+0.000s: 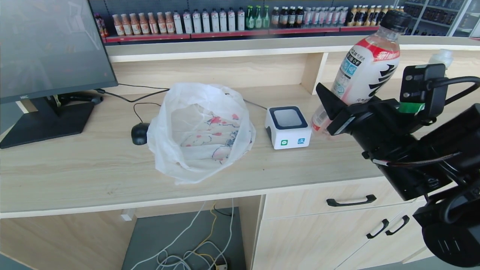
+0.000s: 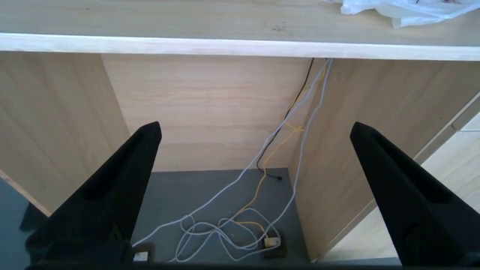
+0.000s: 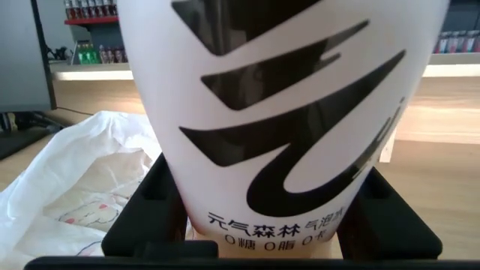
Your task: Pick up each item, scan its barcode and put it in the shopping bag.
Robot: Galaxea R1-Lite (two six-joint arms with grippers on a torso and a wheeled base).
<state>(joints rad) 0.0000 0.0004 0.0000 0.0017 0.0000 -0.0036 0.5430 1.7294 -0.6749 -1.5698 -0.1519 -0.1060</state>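
Your route to the bag runs over the scanner; your left gripper is out in front of the counter.
The bottle [image 1: 365, 67] clamped in your right gripper [image 1: 333, 112] hangs just right of the scanner [image 1: 287, 127], which stands between it and the bag [image 1: 200, 131]. The space above the scanner is free, and the bag's mouth gapes upward. A mouse [image 1: 139, 133] sits just beside the bag's left, with the monitor [image 1: 48, 48] beyond. A raised ledge [image 1: 210, 48] and an upright divider [image 1: 313, 69] wall off the back. Your left gripper [image 2: 255, 195], jaws wide apart, sits in front of the counter edge [image 2: 225, 43], facing the space between side panels [image 2: 45, 127], with loose cables [image 2: 240, 225] on the floor.
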